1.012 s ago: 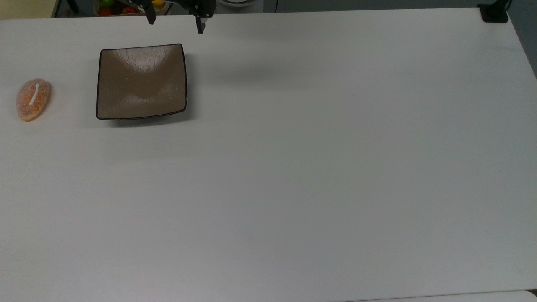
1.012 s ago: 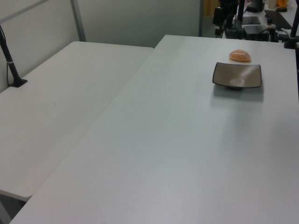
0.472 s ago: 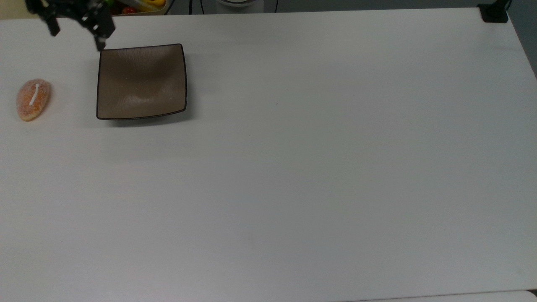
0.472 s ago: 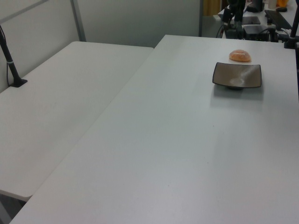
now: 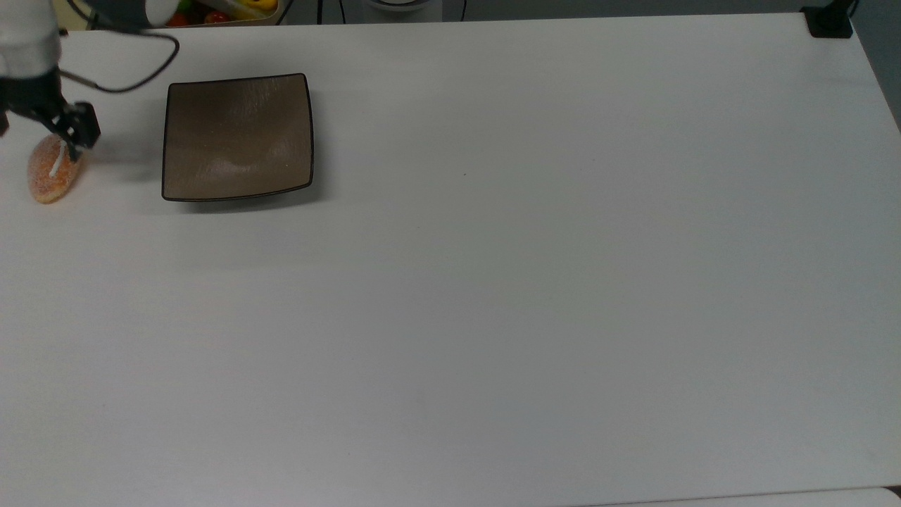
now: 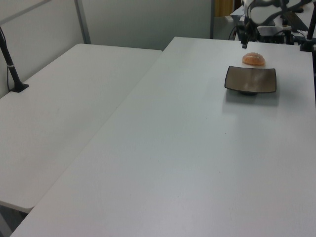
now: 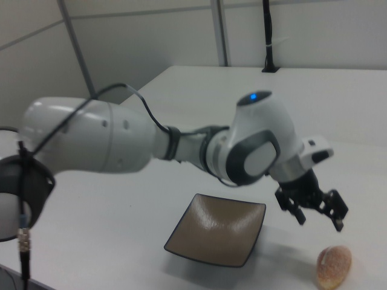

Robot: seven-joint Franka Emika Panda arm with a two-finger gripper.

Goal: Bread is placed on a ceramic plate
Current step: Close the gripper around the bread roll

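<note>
Now the arm had swung across from above the ceramic plate (image 5: 238, 137) to a spot over the bread (image 5: 51, 172). A second before, it was up by the plate's far edge. In the top view, the gripper (image 5: 43, 134) hung at the 12 o'clock end of the bread, at the worktop's (image 5: 493, 282) 9 o'clock edge. The fingers (image 7: 300, 215) were apart, with nothing between them. The bread lay on the worktop, near the plate at its 9 o'clock side, not touching it. So the reach looked nearly done, and the grab probably came next.

The right view showed a gap between the gripper (image 7: 318, 216) and the bread (image 7: 334, 266), so the fingers were above it, not on it. From the top view, they seemed to touch it. The left view showed the bread (image 6: 253, 59) just past the plate (image 6: 250, 80).
</note>
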